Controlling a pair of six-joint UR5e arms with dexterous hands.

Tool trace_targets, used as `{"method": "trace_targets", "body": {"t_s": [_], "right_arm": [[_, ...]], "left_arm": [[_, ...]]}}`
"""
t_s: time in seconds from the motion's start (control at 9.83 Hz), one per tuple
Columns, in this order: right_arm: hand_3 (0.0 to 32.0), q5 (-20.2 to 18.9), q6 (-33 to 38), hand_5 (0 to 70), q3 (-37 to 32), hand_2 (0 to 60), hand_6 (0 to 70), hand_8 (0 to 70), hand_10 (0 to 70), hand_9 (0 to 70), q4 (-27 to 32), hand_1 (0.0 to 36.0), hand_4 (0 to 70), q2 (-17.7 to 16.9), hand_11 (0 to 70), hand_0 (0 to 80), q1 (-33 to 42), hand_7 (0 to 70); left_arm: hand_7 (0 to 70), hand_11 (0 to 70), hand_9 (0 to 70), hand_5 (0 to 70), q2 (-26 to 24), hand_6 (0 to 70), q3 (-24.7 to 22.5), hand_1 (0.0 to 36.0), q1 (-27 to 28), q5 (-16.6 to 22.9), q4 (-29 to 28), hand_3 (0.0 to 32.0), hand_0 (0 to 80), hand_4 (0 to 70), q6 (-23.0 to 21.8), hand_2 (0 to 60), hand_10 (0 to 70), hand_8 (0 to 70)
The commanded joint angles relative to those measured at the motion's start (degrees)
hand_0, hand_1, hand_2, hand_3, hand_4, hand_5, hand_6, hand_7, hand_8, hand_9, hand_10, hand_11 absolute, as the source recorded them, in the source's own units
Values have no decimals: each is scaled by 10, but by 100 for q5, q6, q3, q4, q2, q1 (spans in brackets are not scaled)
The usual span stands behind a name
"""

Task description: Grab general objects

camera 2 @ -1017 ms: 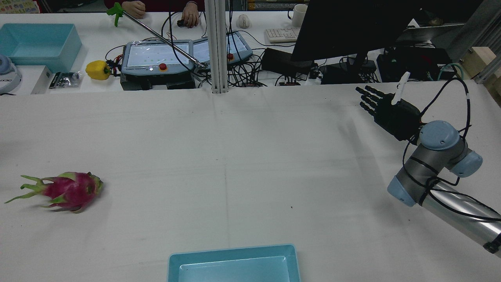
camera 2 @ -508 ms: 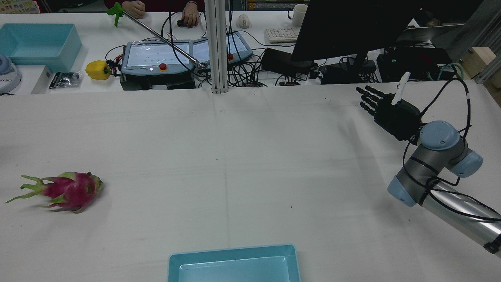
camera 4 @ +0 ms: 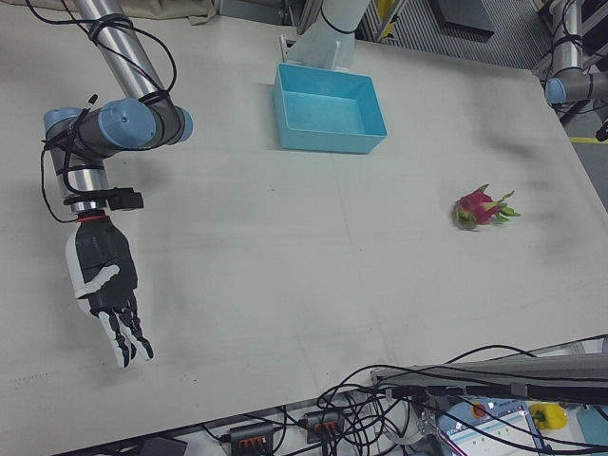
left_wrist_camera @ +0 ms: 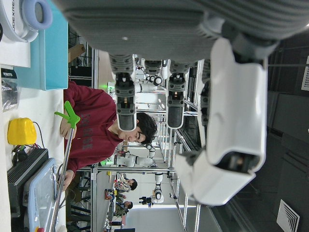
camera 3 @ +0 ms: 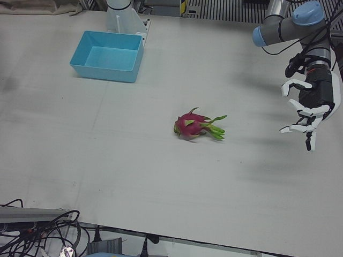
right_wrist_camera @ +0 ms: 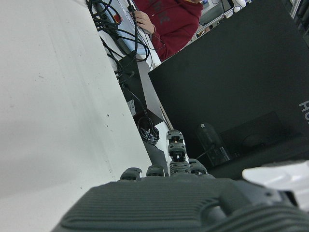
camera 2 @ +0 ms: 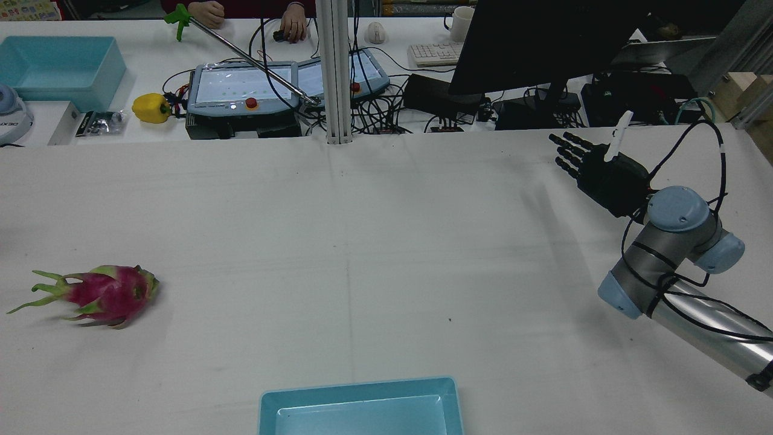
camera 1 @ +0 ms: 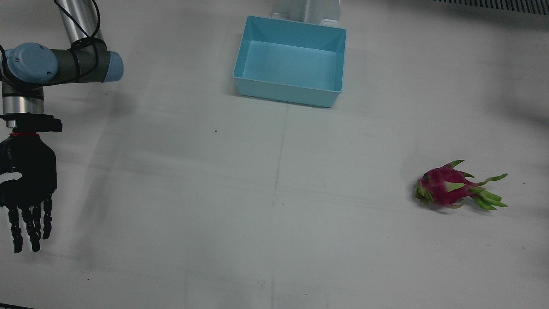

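On the white table, the nearest thing to the robot is a light blue bin, empty, at the middle of the table's robot-side edge, in front of the pedestals. The dragon fruit lies on its side well out on the left half of the table, some way in from its left edge, with its green leafy tips pointing outward; nothing stands between it and either hand.

The left hand hangs above the table's left side, apart from the fruit, fingers spread and curled a little, holding nothing. The right hand is held over the far right corner of the table, fingers stretched out straight and apart, also holding nothing.

Past the table's far edge an aluminium post stands upright, and behind it sit two teach pendants, a tangle of black cables, a yellow bell pepper, a second blue bin, a keyboard, a white mug and a dark monitor. A person in a red top sits behind a long metal rod with a green tip. On a white device at the far left, lettering is partly visible but not legible in full.
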Motion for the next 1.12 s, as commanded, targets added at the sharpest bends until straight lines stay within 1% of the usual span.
{"method": "trace_targets", "body": {"t_s": [0.0, 0.1, 0.2, 0.41, 0.51, 0.61, 1.02], "right_arm": [[0, -4, 0, 0, -17, 0, 0, 0, 0, 0, 0, 0, 0, 2, 0, 0, 0, 0], [0, -5, 0, 0, -17, 0, 0, 0, 0, 0, 0, 0, 0, 2, 0, 0, 0, 0], [0, -5, 0, 0, -9, 0, 0, 0, 0, 0, 0, 0, 0, 2, 0, 0, 0, 0], [0, -4, 0, 0, -9, 0, 0, 0, 0, 0, 0, 0, 0, 2, 0, 0, 0, 0], [0, 4, 0, 0, -9, 0, 0, 0, 0, 0, 0, 0, 0, 2, 0, 0, 0, 0], [0, -4, 0, 0, -9, 0, 0, 0, 0, 0, 0, 0, 0, 2, 0, 0, 0, 0], [0, 4, 0, 0, -9, 0, 0, 0, 0, 0, 0, 0, 0, 2, 0, 0, 0, 0]], "left_arm": [[318, 147, 49, 360, 11, 252, 7, 360, 5, 0, -57, 0, 800, 511, 0, 600, 69, 40], [325, 146, 51, 393, -24, 260, 7, 360, 5, -9, -57, 0, 800, 516, -9, 600, 68, 42], [328, 143, 51, 401, -33, 262, -1, 360, 5, -9, -57, 0, 800, 518, -9, 600, 66, 42], [315, 146, 49, 374, 11, 248, 16, 360, 5, -9, -74, 0, 800, 504, -18, 600, 68, 39], [315, 146, 49, 372, 2, 247, 7, 360, -4, -9, -75, 0, 800, 504, -18, 600, 68, 39], [324, 145, 50, 392, -15, 256, -10, 360, -4, -9, -75, 0, 800, 511, -9, 600, 67, 41], [323, 149, 50, 381, -16, 257, 16, 360, 14, -9, -75, 0, 800, 507, -9, 600, 70, 41]]}}
